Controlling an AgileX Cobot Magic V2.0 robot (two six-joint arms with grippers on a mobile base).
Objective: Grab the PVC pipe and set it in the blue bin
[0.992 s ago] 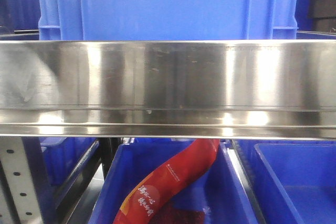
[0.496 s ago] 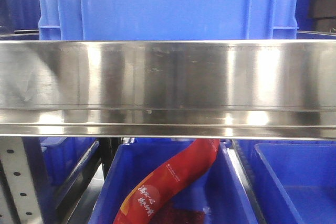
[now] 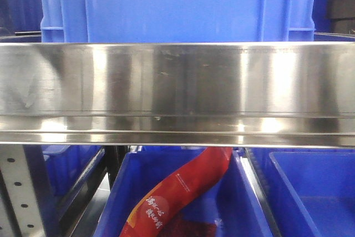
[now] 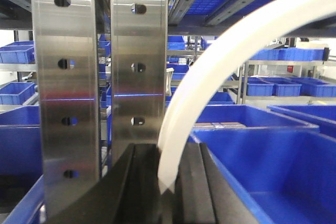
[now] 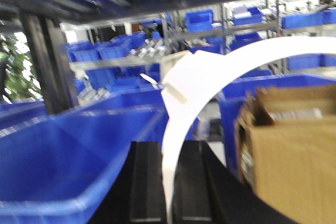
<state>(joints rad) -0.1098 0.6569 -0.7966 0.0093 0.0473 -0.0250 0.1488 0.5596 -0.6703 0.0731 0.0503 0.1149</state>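
Evidently the bent white PVC pipe (image 4: 210, 61) is clamped by left pincer (image 4: 168, 156) and right pincer (image 5: 169, 153) (grab done); placement in the blue plastic bin (image 4: 273, 171) beside them is left.

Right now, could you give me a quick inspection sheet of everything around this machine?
Surface: no table; a steel shelf beam spans the front view, with a blue crate on top.
Job's things: a white curved PVC pipe shows in both wrist views; whether it is one pipe or two, I cannot tell. An open blue bin sits beside each gripper.
Clutter: red packet in a lower bin; cardboard box.
Grippers: left gripper and right gripper are each shut on the pipe.
Cables: nothing seen.
Surroundings: perforated steel uprights; racks of blue bins behind.
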